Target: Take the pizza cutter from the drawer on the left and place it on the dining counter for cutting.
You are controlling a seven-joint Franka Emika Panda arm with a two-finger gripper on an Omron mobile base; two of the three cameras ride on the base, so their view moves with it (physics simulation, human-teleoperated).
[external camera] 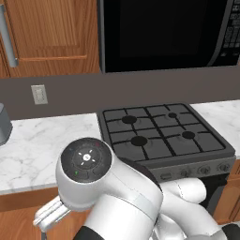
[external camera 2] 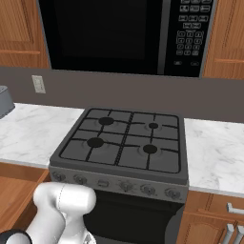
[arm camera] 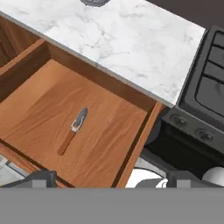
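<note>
In the hand view, the drawer (arm camera: 39, 109) stands pulled out under the marble worktop, its wooden floor bare but for one tool. On that floor lies the pizza cutter (arm camera: 73, 130), a small tool with a reddish-brown handle and a grey metal blade pointing toward the worktop. My gripper (arm camera: 111, 179) hovers above the drawer's near side, open, with nothing between its fingertips (arm camera: 40, 178). The cutter lies ahead of the fingers and apart from them. In the right base view the open drawer (external camera 2: 14, 193) shows at the lower left, beside my arm. The dining counter is out of view.
A black gas stove (external camera: 164, 133) (external camera 2: 124, 143) (arm camera: 205, 83) stands right of the drawer, with its knobs close to the drawer's side wall. The marble worktop (arm camera: 118, 39) (external camera: 33, 145) overhangs the drawer's back. A black microwave (external camera 2: 119, 33) hangs above. A grey appliance (external camera: 3, 124) sits far left.
</note>
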